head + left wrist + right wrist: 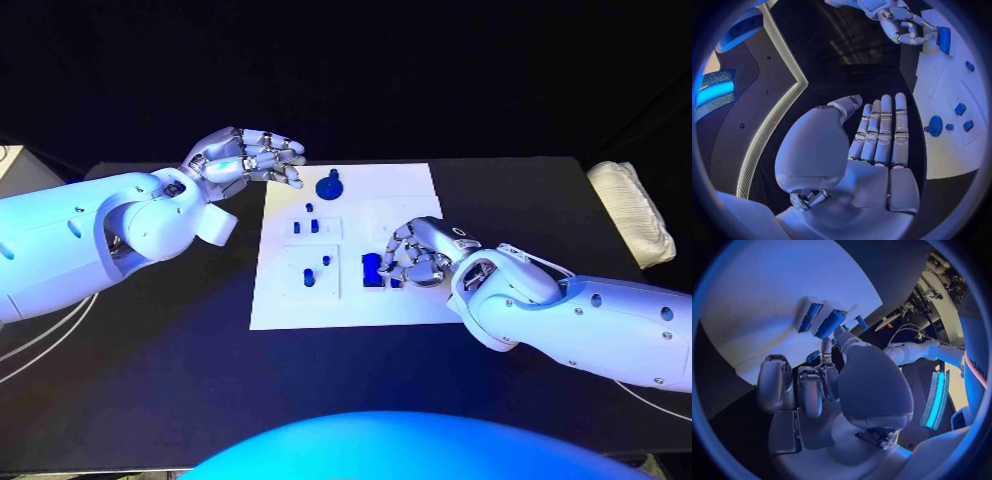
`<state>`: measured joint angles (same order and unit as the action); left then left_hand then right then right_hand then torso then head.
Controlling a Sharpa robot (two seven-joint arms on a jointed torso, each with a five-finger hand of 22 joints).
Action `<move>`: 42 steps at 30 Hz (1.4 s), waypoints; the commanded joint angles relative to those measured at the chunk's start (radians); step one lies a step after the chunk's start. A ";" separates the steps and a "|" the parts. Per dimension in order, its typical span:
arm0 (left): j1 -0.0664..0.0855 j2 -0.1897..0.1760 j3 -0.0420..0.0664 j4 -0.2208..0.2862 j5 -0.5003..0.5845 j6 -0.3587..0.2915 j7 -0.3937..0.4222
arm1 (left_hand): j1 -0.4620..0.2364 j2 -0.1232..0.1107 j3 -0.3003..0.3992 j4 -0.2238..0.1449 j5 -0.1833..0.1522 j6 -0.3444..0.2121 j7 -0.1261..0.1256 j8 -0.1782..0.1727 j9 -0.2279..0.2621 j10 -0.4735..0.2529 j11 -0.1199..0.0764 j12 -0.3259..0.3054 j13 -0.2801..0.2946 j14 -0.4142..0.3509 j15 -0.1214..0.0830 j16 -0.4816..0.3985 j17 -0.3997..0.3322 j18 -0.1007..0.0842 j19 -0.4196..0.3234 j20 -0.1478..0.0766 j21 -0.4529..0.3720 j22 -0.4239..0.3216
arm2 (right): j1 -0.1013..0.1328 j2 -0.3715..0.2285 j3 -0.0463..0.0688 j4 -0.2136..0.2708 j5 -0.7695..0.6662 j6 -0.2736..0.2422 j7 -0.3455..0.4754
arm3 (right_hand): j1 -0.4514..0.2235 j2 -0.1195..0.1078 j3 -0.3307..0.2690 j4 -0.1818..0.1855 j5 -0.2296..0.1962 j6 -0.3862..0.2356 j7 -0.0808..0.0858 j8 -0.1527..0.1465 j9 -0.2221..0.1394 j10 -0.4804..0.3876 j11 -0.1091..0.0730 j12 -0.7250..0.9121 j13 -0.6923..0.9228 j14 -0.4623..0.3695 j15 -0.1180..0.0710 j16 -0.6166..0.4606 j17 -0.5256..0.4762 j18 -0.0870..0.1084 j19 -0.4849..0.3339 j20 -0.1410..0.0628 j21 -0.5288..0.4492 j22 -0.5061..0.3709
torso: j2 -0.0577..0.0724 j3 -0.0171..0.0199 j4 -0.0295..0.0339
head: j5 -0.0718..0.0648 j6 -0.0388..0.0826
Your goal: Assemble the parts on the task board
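no readable text or labels

black table [173,380] under blue light — folded white cloth [635,212] at its right edge.

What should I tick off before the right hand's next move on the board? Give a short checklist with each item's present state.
1. Right hand over the task board: ok.
2. Right hand touching the tall blue part near its fingertips: cannot tell.
3. Left hand off the board, at its far left corner: ok.
4. Left hand holds nothing, fingers partly curled: ok.
5. Round blue part apart from both hands: ok.
6. Cloth on the table's right side, away from the board: ok.
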<state>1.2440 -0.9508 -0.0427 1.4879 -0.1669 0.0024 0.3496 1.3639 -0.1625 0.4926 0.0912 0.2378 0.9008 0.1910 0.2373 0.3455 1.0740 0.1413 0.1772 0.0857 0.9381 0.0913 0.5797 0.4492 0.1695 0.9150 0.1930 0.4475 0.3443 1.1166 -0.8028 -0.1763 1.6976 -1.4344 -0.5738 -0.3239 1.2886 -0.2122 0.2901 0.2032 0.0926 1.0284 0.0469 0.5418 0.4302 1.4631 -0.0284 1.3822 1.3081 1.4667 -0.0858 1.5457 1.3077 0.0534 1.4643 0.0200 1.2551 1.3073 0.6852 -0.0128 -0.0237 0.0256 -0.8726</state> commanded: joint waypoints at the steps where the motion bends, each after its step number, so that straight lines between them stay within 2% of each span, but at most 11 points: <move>1: 0.000 0.004 0.000 -0.006 0.008 0.015 0.015 | 0.000 0.004 -0.001 0.007 0.004 0.001 0.004 -0.004 0.001 -0.002 0.003 -0.007 0.001 0.000 0.004 -0.006 0.001 0.012 0.006 0.003 -0.003 -0.001 | 0.003 -0.019 0.001 0.002 0.209 -0.110 0.222 | -0.009 -0.006 -0.004 0.010 0.000 -0.025 0.006 -0.011 -0.005 0.019 0.007 -0.033 0.162 0.091 -0.001 -0.013 0.208 0.005 0.062 -0.004 -0.048 0.183 | -0.005 -0.0010 -0.0038 | 0.002 0.010; 12: -0.008 0.061 0.000 -0.092 0.052 -0.039 0.067 | -0.001 -0.002 -0.004 0.009 0.003 0.000 0.003 -0.004 0.001 -0.001 0.002 -0.006 0.002 -0.004 0.005 -0.010 0.002 0.011 0.007 0.004 -0.010 -0.005 | 0.035 -0.014 0.020 -0.140 0.774 -0.017 0.601 | 0.058 0.002 0.075 -0.025 0.043 -0.130 0.061 -0.060 -0.026 -0.150 0.055 -0.323 0.021 0.037 0.041 -0.145 0.056 0.066 -0.027 0.034 -0.504 0.054 | -0.047 -0.0120 -0.0175 | 0.013 0.061; 29: -0.069 0.217 0.000 -0.340 0.146 -0.150 0.185 | 0.013 -0.026 -0.012 0.053 -0.104 -0.057 -0.026 -0.046 -0.017 -0.048 0.038 -0.115 -0.021 -0.135 0.073 -0.372 -0.096 0.010 -0.103 0.095 -0.335 -0.225 | 0.041 0.116 0.072 -0.556 1.216 0.209 0.778 | 0.013 -0.019 0.279 -0.116 -0.011 -0.207 0.146 -0.238 -0.107 -0.413 0.178 -1.265 -1.046 -0.448 0.198 -1.341 -0.786 0.130 -0.504 0.210 -1.194 -0.902 | -0.117 -0.0055 -0.0235 | 0.025 0.178; 30: -0.066 0.213 0.000 -0.330 0.103 -0.109 0.129 | -0.403 0.162 -0.493 -0.091 -0.238 -0.901 -0.191 -0.237 -0.345 -0.351 -0.141 -0.177 -0.086 -0.938 -0.091 -0.580 -0.449 -0.170 -0.915 -0.193 -0.447 -0.344 | 0.041 0.112 0.071 -0.543 1.104 0.132 0.713 | -0.372 0.212 -0.290 -0.203 -0.093 -1.028 -0.047 -0.542 -0.430 -0.731 0.028 -1.382 -1.308 -0.754 0.086 -1.546 -1.308 -0.053 -1.464 -0.020 -1.255 -1.307 | -0.103 -0.0101 -0.0227 | 0.024 0.168; 31: -0.066 0.213 0.000 -0.330 0.103 -0.110 0.129 | -0.408 0.162 -0.493 -0.091 -0.238 -0.901 -0.191 -0.237 -0.345 -0.362 -0.141 -0.177 -0.086 -0.938 -0.091 -0.580 -0.449 -0.170 -0.915 -0.193 -0.447 -0.344 | 0.041 0.112 0.071 -0.542 1.105 0.131 0.713 | -0.384 0.212 -0.290 -0.203 -0.093 -1.028 -0.047 -0.542 -0.430 -0.734 0.028 -1.382 -1.308 -0.761 0.086 -1.546 -1.308 -0.053 -1.464 -0.020 -1.255 -1.307 | -0.103 -0.0099 -0.0225 | 0.024 0.168; 32: -0.066 0.212 0.000 -0.328 0.103 -0.113 0.129 | -0.436 0.162 -0.493 -0.091 -0.238 -0.901 -0.191 -0.237 -0.345 -1.074 -0.141 -0.177 -0.086 -0.938 -0.091 -0.580 -0.449 -0.170 -0.915 -0.193 -0.447 -0.344 | 0.040 0.111 0.072 -0.539 1.108 0.129 0.714 | -0.410 0.212 -0.290 -0.203 -0.093 -1.028 -0.047 -0.542 -0.430 -0.754 0.028 -1.382 -1.308 -1.467 0.086 -1.546 -1.308 -0.053 -1.464 -0.020 -1.255 -1.307 | -0.104 -0.0096 -0.0218 | 0.023 0.170; 33: -0.067 0.212 0.000 -0.325 0.104 -0.118 0.129 | -0.468 0.162 -0.493 -0.091 -0.238 -0.901 -0.191 -0.237 -0.345 -1.074 -0.141 -0.177 -0.086 -0.938 -0.091 -0.580 -0.449 -0.170 -0.915 -0.193 -0.447 -0.344 | 0.039 0.110 0.073 -0.534 1.111 0.125 0.716 | -0.443 0.212 -0.290 -0.203 -0.093 -1.028 -0.047 -0.542 -0.430 -1.463 0.028 -1.382 -1.308 -1.467 0.086 -1.546 -1.308 -0.053 -1.464 -0.020 -1.255 -1.307 | -0.104 -0.0091 -0.0207 | 0.022 0.172; 37: -0.077 0.209 0.003 -0.295 0.108 -0.165 0.132 | -0.613 0.162 -0.493 -0.091 -0.238 -0.901 -0.191 -0.237 -0.345 -1.074 -0.141 -0.177 -0.086 -0.938 -0.091 -0.580 -0.449 -0.170 -0.915 -0.193 -0.447 -0.344 | 0.026 0.100 0.085 -0.486 1.149 0.087 0.731 | -0.579 0.212 -0.290 -0.203 -0.093 -1.028 -0.047 -0.542 -0.430 -1.463 0.028 -1.382 -1.308 -1.467 0.086 -1.546 -1.308 -0.053 -1.464 -0.020 -1.255 -1.307 | -0.113 -0.0039 -0.0101 | 0.010 0.196; 38: -0.080 0.208 0.004 -0.285 0.110 -0.181 0.133 | -0.641 0.162 -0.493 -0.091 -0.238 -0.901 -0.191 -0.237 -0.345 -1.074 -0.141 -0.177 -0.086 -0.938 -0.091 -0.580 -0.449 -0.170 -0.915 -0.193 -0.447 -0.344 | 0.022 0.097 0.089 -0.470 1.162 0.075 0.736 | -1.289 0.212 -0.290 -0.203 -0.093 -1.028 -0.047 -0.542 -0.430 -1.463 0.028 -1.382 -1.308 -1.467 0.086 -1.546 -1.308 -0.053 -1.464 -0.020 -1.255 -1.307 | -0.116 -0.0021 -0.0066 | 0.007 0.204; 39: -0.083 0.207 0.006 -0.274 0.111 -0.199 0.135 | -1.364 0.162 -0.493 -0.091 -0.238 -0.901 -0.191 -0.237 -0.345 -1.074 -0.141 -0.177 -0.086 -0.938 -0.091 -0.580 -0.449 -0.170 -0.915 -0.193 -0.447 -0.344 | 0.018 0.093 0.094 -0.452 1.176 0.061 0.742 | -1.289 0.212 -0.290 -0.203 -0.093 -1.028 -0.047 -0.542 -0.430 -1.463 0.028 -1.382 -1.308 -1.467 0.086 -1.546 -1.308 -0.053 -1.464 -0.020 -1.255 -1.307 | -0.119 -0.0002 -0.0027 | 0.003 0.213; 42: -0.096 0.203 0.010 -0.233 0.118 -0.265 0.139 | -1.364 0.162 -0.493 -0.091 -0.238 -0.901 -0.191 -0.237 -0.345 -1.074 -0.141 -0.177 -0.086 -0.938 -0.091 -0.580 -0.449 -0.170 -0.915 -0.193 -0.447 -0.344 | 0.000 0.078 0.111 -0.386 1.229 0.008 0.763 | -1.289 0.212 -0.290 -0.203 -0.093 -1.028 -0.047 -0.542 -0.430 -1.463 0.028 -1.382 -1.308 -1.467 0.086 -1.546 -1.308 -0.053 -1.464 -0.020 -1.255 -1.307 | -0.129 0.0059 0.0097 | -0.011 0.241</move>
<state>1.1507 -0.7468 -0.0338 1.2432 -0.0584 -0.1768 0.4758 0.5796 -0.0257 0.0676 0.0198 0.0194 0.1176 0.0231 0.0267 0.0461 0.1800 0.0250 0.0114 0.0087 0.1121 0.0228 0.0291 0.0491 0.0363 0.1137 0.0399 0.0184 0.0168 1.1199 -0.7229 -0.0664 1.2947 -0.2748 -0.4899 0.4004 0.4913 -0.0315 0.0784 0.0116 0.0136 0.1142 0.0273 0.0414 0.0448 0.2059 0.0206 0.0190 0.0333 0.1784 0.0158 0.0266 0.0710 0.0295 0.1329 0.0320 0.0134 0.0527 0.5668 -0.0140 -0.0281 0.0248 -0.6520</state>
